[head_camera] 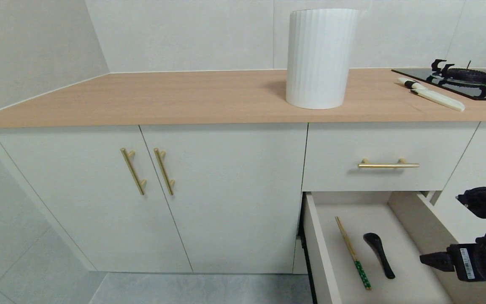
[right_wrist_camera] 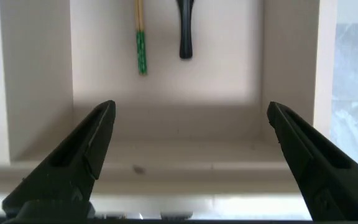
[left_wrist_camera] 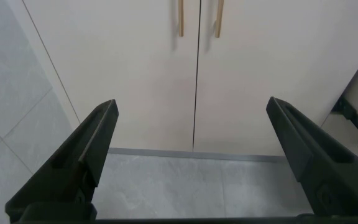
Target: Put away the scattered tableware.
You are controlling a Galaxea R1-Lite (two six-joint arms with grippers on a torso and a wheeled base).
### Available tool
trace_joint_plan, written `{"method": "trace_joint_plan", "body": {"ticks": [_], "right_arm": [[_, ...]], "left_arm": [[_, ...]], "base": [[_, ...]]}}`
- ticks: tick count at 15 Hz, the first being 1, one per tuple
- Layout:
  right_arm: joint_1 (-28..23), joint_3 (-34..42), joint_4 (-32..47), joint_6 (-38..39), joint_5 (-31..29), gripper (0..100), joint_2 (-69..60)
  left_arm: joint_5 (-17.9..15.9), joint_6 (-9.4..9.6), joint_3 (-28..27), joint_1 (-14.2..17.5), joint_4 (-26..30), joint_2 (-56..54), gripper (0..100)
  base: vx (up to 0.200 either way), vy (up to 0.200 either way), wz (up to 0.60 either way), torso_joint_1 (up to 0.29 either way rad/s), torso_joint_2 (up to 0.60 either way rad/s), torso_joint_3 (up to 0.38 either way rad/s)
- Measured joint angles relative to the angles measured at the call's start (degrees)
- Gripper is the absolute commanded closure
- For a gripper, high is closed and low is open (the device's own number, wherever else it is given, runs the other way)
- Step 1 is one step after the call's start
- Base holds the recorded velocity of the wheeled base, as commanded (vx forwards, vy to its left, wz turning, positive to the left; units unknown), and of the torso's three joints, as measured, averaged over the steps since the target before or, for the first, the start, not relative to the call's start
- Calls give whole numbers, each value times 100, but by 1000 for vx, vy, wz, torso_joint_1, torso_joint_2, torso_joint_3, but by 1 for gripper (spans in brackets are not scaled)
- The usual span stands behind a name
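The lower drawer [head_camera: 315,245] stands pulled out at the lower right. Inside lie a pair of wooden chopsticks with green ends [head_camera: 352,253] and a black spoon [head_camera: 379,249], side by side. My right gripper [head_camera: 439,228] hangs open over the drawer's right side, holding nothing. In the right wrist view, the chopsticks [right_wrist_camera: 140,43] and spoon [right_wrist_camera: 186,31] lie beyond the open right gripper [right_wrist_camera: 188,118], past the drawer's front wall [right_wrist_camera: 166,162]. A white knife [head_camera: 430,93] rests on the counter by the stove. My left gripper [left_wrist_camera: 191,112] is open and empty, facing the cabinet doors [left_wrist_camera: 197,68].
A tall white ribbed canister [head_camera: 319,59] stands on the wooden counter [head_camera: 184,97]. A black gas stove [head_camera: 466,78] sits at the far right. Above the open drawer is a shut drawer with a gold handle [head_camera: 388,165]. Two cabinet doors [head_camera: 150,194] are shut, above grey floor tiles.
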Motion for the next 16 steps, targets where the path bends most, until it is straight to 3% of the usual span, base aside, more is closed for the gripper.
{"method": "trace_joint_plan", "body": {"ticks": [4, 13, 16], "right_arm": [[280, 276, 30, -20, 9, 0, -505], [579, 516, 37, -50, 5, 0, -683], [617, 557, 77, -52, 5, 0, -661]], "left_arm": [[-6, 57, 0, 0, 4, 0, 0], [-5, 4, -2, 0, -2, 0, 0], [-2, 0, 0, 0, 0, 0, 0]], "base": [[0, 0, 0, 0, 0, 0], [-200, 0, 0, 1, 3, 4], [0, 0, 0, 0, 0, 0]]}}
